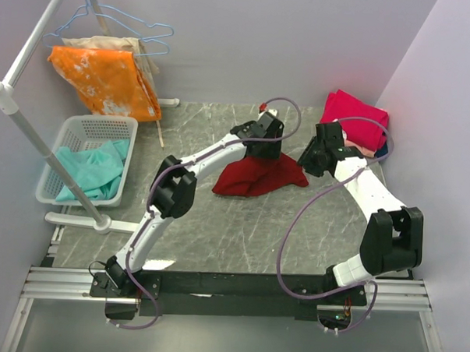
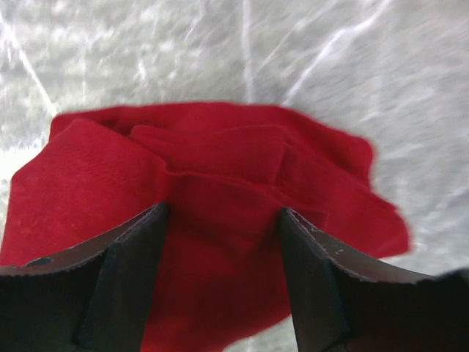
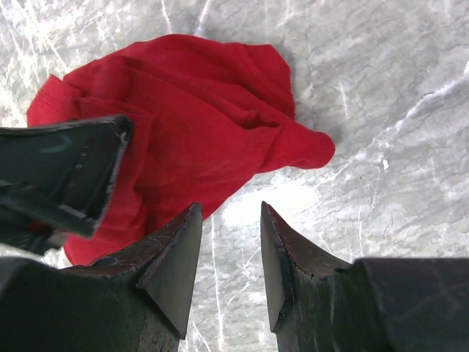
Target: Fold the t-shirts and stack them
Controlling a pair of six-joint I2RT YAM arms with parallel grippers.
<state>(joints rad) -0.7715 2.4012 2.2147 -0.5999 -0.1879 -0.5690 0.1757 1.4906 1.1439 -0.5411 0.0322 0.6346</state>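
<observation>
Dark red soft cloth t-shirt (image 1: 258,177) is found crumpled in a loose heap around the middle of the grey marble-look table (image 1: 240,238), a bit toward the back. It's not folded at all yet, and creases are seen bunched up on top (image 2: 220,147).

The left gripper (image 1: 265,148) is moving right over the heap's far edge, pointing down. In its own wrist view (image 2: 220,213) the two black fingers (image 2: 124,279) are spread wide, with red cloth filling the gap beyond them and nothing seen pinched between them. Whether the tips are actually touching the fabric can't be told.

The right gripper (image 1: 306,163) is held just beside the shirt's right-hand end. In its wrist view (image 3: 229,209) the jaws are parted a moderate way with only bare table showing in the gap, so nothing is gripped there either. The shirt (image 3: 198,110) is seen just past its tips.

Further out, a bright pink folded t-shirt (image 1: 356,119) is sat on a small pile at the back right corner of the table, well apart from the red one. Over on the left, a teal t-shirt (image 1: 95,174) is dumped in a white plastic lattice basket (image 1: 101,122). Behind that, an orange blotchy cloth (image 1: 106,81) is hung on a white tube rack (image 1: 34,128), with pale blue wire hangers (image 1: 140,24) up by the rail.
</observation>
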